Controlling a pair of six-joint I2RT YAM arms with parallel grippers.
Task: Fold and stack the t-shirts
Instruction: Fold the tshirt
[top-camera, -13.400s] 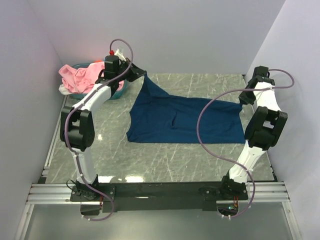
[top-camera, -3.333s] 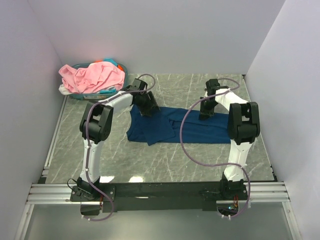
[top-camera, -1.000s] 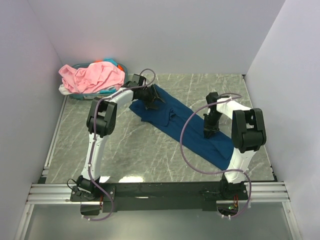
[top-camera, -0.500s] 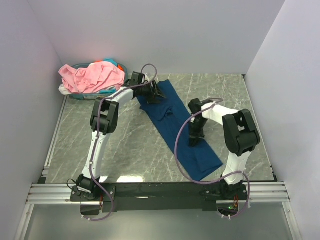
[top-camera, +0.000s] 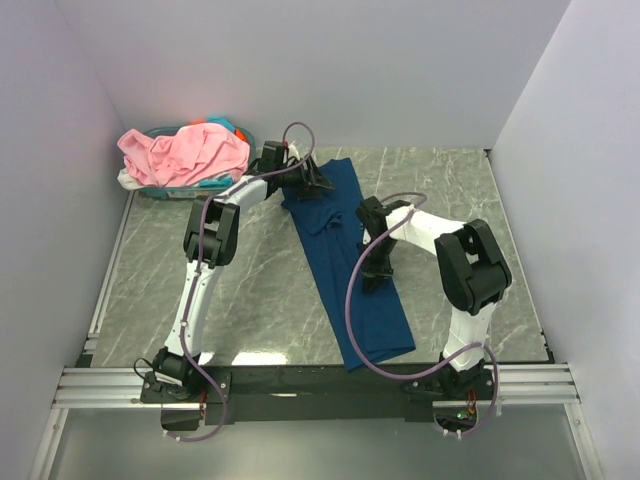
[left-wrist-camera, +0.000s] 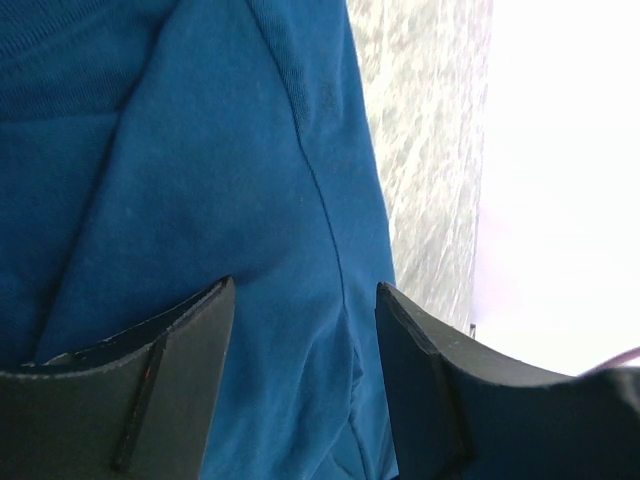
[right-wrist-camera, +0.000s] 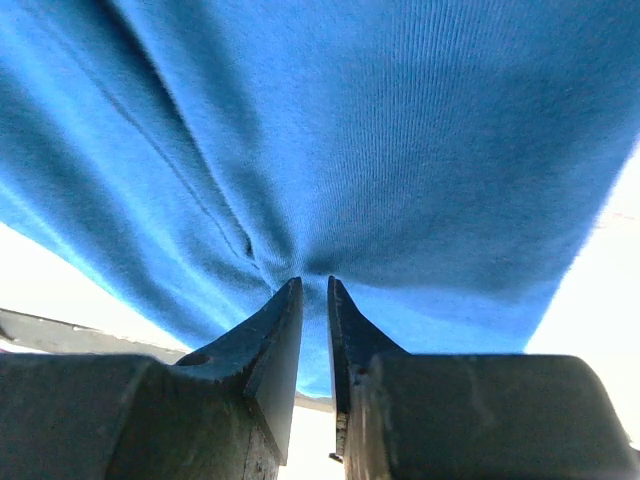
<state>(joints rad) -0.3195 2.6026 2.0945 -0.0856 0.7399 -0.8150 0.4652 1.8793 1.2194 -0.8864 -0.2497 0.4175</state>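
Swung round in the last second: navy t-shirt (top-camera: 380, 320), a long folded strip, now runs from the back of the table (top-camera: 250, 290) to its near edge, still slightly diagonal. Right gripper (top-camera: 371, 278) pinches a pucker mid-strip; left gripper (top-camera: 316, 183) sits over the far end, jaws apart, clamping nothing. Likely squaring up for the next fold. Pink t-shirt (top-camera: 185, 150) waits in the basket (top-camera: 170, 190), well apart. Only the right arm's cable (top-camera: 349, 300) crosses the cloth.
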